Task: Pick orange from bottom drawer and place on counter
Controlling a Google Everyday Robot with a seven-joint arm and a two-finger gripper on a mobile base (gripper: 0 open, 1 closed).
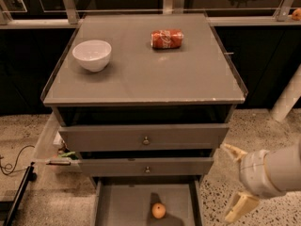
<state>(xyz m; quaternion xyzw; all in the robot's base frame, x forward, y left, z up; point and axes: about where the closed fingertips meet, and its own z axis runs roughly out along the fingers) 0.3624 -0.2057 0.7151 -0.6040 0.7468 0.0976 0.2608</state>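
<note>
Currently, we see the gripper [236, 180] at the lower right of the frame, to the right of the cabinet and about level with its lower drawers. Its jaws stand wide apart and hold nothing. The orange [158, 210] lies on the floor of the bottom drawer [123, 204], which stands open at the bottom centre of the frame. The orange sits right of the drawer's middle, apart from the gripper. On the counter [150, 79] we note a white bowl [92, 54] at the upper left and a red can [167, 38] on its side toward the back.
</note>
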